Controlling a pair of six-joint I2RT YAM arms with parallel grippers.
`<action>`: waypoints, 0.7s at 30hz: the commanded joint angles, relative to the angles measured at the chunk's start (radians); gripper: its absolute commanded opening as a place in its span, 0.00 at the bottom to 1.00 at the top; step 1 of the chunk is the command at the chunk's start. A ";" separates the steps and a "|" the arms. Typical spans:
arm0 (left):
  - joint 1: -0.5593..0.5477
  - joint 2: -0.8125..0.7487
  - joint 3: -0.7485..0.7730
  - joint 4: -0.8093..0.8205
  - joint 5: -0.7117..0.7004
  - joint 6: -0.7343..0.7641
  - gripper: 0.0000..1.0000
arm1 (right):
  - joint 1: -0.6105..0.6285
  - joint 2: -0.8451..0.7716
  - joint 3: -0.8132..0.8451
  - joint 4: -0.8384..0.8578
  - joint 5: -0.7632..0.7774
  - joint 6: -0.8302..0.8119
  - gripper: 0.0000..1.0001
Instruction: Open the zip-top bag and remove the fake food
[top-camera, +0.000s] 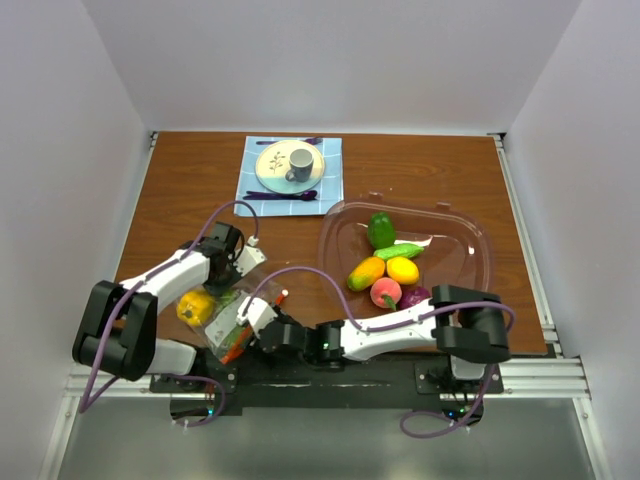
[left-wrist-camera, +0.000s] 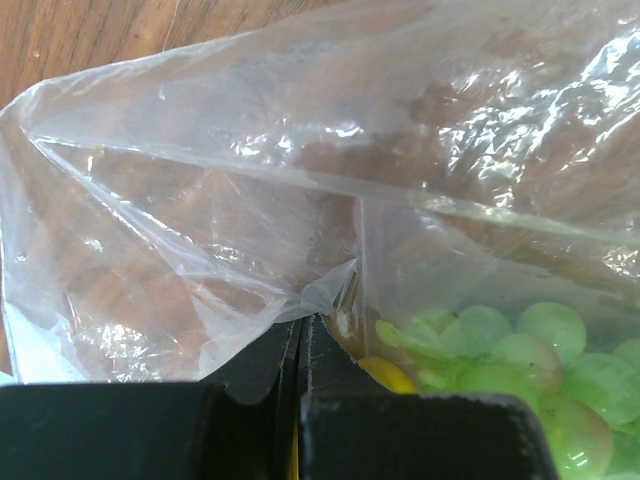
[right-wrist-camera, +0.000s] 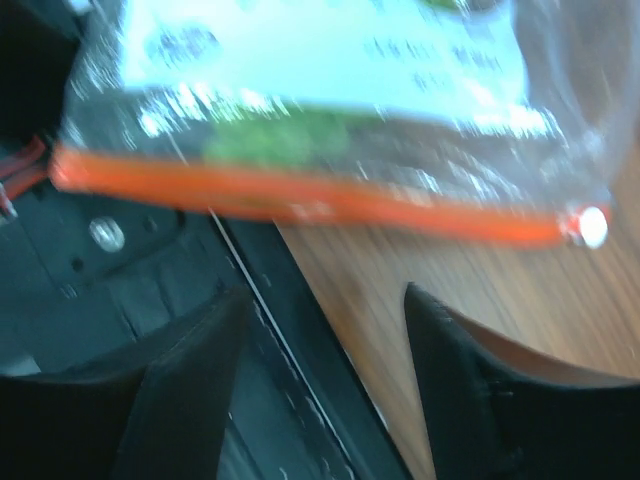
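The zip-top bag (top-camera: 226, 322) lies crumpled at the table's near left edge, its orange-red zipper strip (right-wrist-camera: 300, 195) running across the right wrist view. My left gripper (left-wrist-camera: 303, 318) is shut on a fold of the bag's clear plastic. Green grapes (left-wrist-camera: 505, 350) and a yellow piece (left-wrist-camera: 388, 374) show through the film beside it. My right gripper (right-wrist-camera: 325, 298) is open just below the zipper strip, with nothing between its fingers. A yellow pepper (top-camera: 195, 307) sits at the bag's left side. More fake food lies in the clear bowl (top-camera: 470, 240): green pepper (top-camera: 380, 229), lemon (top-camera: 403, 270), peach (top-camera: 385, 292).
A plate with a grey cup (top-camera: 298, 166) and purple cutlery sits on a blue cloth (top-camera: 328, 195) at the back. The black arm mount rail (top-camera: 330, 380) runs along the near edge, right under the right gripper. White walls close in both sides.
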 joint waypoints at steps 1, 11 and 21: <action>0.000 -0.013 -0.023 -0.021 0.057 -0.022 0.00 | -0.002 0.048 0.093 0.131 -0.009 -0.007 0.78; 0.000 -0.026 -0.031 -0.027 0.046 -0.013 0.00 | -0.046 0.209 0.226 0.177 -0.003 0.012 0.83; 0.000 -0.035 -0.034 -0.031 0.043 -0.013 0.00 | -0.089 0.289 0.266 0.214 -0.023 0.058 0.65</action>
